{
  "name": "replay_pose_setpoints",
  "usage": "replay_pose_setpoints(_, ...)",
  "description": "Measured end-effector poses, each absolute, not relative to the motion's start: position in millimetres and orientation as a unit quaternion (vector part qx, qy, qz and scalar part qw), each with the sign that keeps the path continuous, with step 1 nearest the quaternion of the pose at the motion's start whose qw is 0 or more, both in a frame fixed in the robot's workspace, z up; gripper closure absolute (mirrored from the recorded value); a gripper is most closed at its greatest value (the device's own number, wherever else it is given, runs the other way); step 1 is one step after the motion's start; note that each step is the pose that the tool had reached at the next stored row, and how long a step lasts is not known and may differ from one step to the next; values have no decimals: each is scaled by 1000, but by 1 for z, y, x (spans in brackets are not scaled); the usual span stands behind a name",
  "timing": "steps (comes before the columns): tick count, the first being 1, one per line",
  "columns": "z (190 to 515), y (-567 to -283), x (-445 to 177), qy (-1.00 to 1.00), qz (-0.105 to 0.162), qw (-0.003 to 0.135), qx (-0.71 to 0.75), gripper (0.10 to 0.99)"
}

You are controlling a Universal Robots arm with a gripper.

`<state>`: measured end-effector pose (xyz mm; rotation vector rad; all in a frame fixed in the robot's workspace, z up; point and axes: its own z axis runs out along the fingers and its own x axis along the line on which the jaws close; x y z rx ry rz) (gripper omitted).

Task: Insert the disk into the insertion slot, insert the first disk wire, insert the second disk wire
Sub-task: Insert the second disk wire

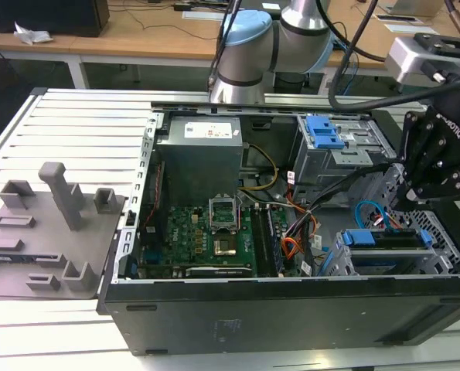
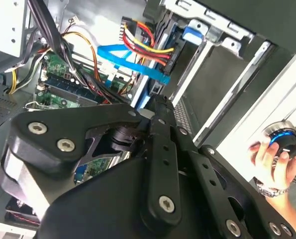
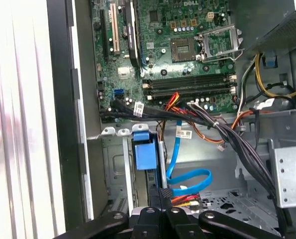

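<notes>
The disk (image 1: 388, 238), in its bright blue carrier (image 3: 144, 155), sits inside the insertion slot (image 1: 353, 263), a grey perforated cage at the open case's corner on the exterior view's right. The first disk wire (image 2: 145, 45), a red, yellow and black bundle, runs to the disk's end. The second disk wire (image 3: 187, 179), a flat light-blue loop (image 2: 133, 62), ends in a small dark plug at my fingertips. My gripper (image 2: 157, 99) is shut and empty, right at the disk's connector edge (image 3: 163, 191). In the exterior view the gripper (image 1: 403, 202) hangs just above the slot.
The green motherboard (image 1: 206, 232) and grey power supply (image 1: 199, 151) fill the case. A second cage with a blue latch (image 1: 322, 131) stands behind. Black cables (image 3: 212, 124) and an orange cable (image 1: 291, 247) cross nearby. A grey fixture plate (image 1: 44, 232) lies outside. A hand (image 2: 272, 159) holds a knob.
</notes>
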<state>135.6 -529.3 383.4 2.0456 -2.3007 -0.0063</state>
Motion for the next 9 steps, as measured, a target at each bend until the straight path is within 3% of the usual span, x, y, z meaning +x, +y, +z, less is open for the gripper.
replay_pose_setpoints(9, 383, -529, 132, -747, -2, 31, 664, 980)
